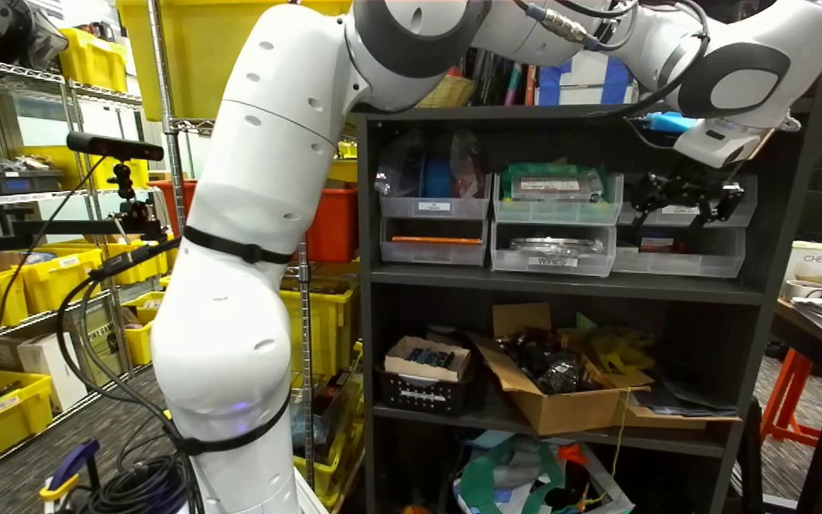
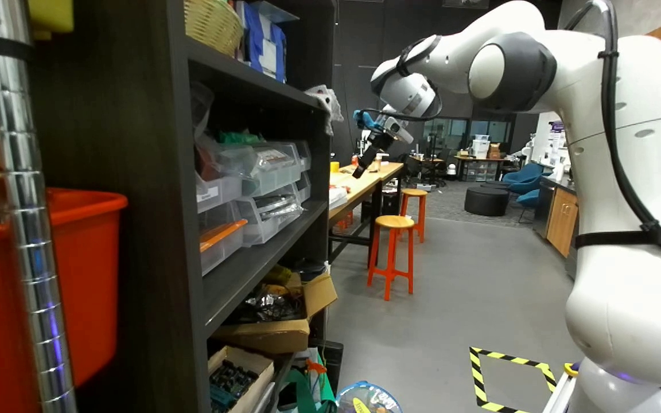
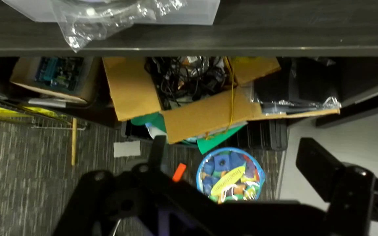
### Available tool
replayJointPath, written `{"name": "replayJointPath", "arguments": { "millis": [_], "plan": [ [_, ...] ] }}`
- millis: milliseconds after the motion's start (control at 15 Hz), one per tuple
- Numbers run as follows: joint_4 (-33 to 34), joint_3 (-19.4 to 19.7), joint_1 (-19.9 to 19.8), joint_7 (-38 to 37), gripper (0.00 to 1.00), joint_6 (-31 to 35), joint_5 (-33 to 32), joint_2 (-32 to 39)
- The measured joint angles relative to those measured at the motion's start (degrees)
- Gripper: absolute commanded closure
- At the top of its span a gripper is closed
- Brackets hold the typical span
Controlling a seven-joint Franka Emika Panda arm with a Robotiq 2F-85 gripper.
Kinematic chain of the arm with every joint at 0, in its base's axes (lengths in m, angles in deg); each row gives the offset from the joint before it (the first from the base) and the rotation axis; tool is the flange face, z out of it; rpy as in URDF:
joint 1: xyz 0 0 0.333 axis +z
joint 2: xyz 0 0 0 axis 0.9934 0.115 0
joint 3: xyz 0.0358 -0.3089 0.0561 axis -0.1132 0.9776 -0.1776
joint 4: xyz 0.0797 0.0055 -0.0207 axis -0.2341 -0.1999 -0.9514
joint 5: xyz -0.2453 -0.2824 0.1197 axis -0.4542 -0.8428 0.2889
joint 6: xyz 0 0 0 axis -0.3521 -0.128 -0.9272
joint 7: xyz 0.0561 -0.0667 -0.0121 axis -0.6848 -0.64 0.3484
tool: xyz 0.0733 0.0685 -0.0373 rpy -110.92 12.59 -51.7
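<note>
Yellow bins [image 1: 22, 425] line wire shelves [image 1: 11, 69], and orange-legged stools [image 2: 394, 222] stand beside a table [image 2: 366, 185].

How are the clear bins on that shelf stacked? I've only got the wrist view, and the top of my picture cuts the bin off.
Observer: An exterior view shows the clear bins in three stacks, each two high.
Operator: Can you read anything on them?
Observer: Yes, the lower middle bin reads WIRES.
Operator: And what's on top of the shelf unit, in case I go up?
Observer: A woven basket sits up there, visible in both exterior views.
</note>
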Motion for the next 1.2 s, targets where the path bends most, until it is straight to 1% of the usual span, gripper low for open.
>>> {"name": "replayJointPath", "arguments": {
  "millis": [200, 467, 667, 1067, 1200],
  "plan": [
    [0.0, -0.1, 2.7, -6.6, 0.0, 0.6, -9.9, -0.3],
    [0.0, -1.6, 6.3, -12.2, 0.0, -0.2, -18.4, 0.0],
    [0.0, -1.7, 7.4, -13.2, 0.0, -0.3, -19.4, 0.1],
    [-0.1, -1.7, 6.8, -13.2, 0.0, -0.4, -19.4, 0.1],
    [-1.2, -1.7, 6.8, -13.2, 0.0, -0.1, -19.5, 0.1]
  ]
}}
